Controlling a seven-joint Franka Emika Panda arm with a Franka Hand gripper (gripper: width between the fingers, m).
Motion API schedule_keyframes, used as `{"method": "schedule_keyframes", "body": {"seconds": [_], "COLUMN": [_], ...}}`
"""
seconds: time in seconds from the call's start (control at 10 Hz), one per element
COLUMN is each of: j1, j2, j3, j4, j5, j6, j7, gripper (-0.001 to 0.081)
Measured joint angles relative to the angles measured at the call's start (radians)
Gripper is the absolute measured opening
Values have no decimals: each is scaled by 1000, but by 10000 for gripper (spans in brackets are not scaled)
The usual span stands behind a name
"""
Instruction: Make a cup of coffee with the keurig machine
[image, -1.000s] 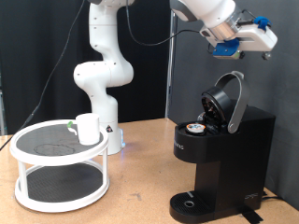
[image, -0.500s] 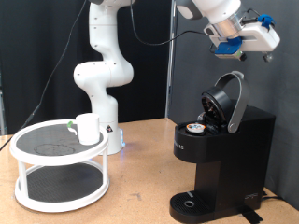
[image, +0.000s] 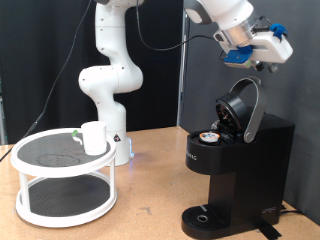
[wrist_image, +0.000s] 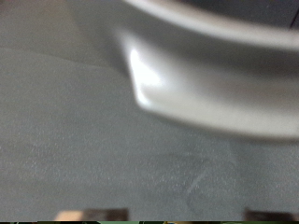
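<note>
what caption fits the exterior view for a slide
Gripper hovers above the keurig machine, lid open; the cup sits on a round two-tier stand.

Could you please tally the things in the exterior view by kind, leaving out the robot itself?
Coffee machines: 1, the keurig machine, lid open, with a pod seated in it.
Cups: 1, the cup on the rack's top shelf.
Pods: 1.
Racks: 1, the white two-tier round rack.
Total: 4
</note>
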Motion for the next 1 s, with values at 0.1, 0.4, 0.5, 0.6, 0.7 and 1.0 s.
{"method": "schedule_keyframes", "body": {"seconds": [0.1,0.4,0.5,0.6,0.7,1.0], "j1": [-3,-9,-10,-11,-13,-27], "j2": [-5,-10,-11,-13,-17,-56], "j3": [-2,-4,-4,-4,-5,-7], "j4": [-14,-48,-50,-51,-55,-86], "j5": [0,-12,-12,-12,-12,-44], "j6": [0,8,8,8,15,29], "j7": [-3,-1,5,6,5,-10], "gripper": [138,8,8,3,3,0]}}
